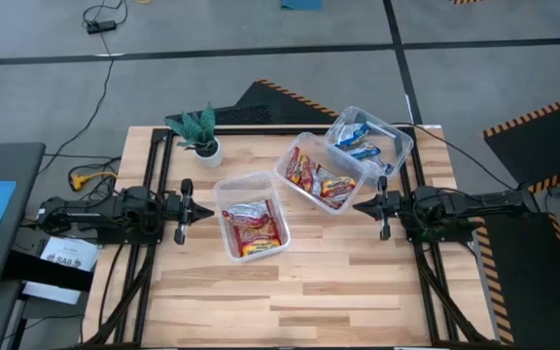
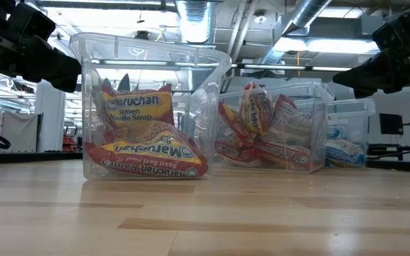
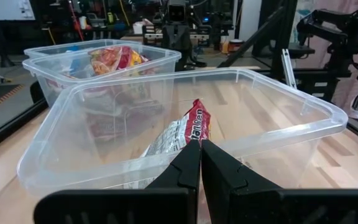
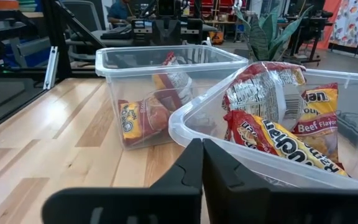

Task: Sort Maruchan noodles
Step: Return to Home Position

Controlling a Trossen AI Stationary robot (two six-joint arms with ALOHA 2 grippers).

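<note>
The Maruchan noodles lie in three clear tubs. Red-and-silver and red-yellow packets [image 1: 254,226] fill the nearest tub [image 1: 231,190]. Red-orange packets [image 1: 321,177] sit in the middle tub [image 1: 290,156], and blue-and-white packets [image 1: 360,144] in the far right tub [image 1: 402,136]. My left gripper [image 1: 202,209] hovers level at the table's left edge, shut and empty, pointing at the nearest tub [image 3: 316,118]. My right gripper [image 1: 363,205] hovers level at the right edge, shut and empty, facing the middle tub [image 4: 185,124].
A small potted green plant [image 1: 200,131] stands at the far left of the wooden table [image 1: 299,301]. The near half of the table is bare wood. Black frame rails [image 1: 149,185] run along the left and right edges.
</note>
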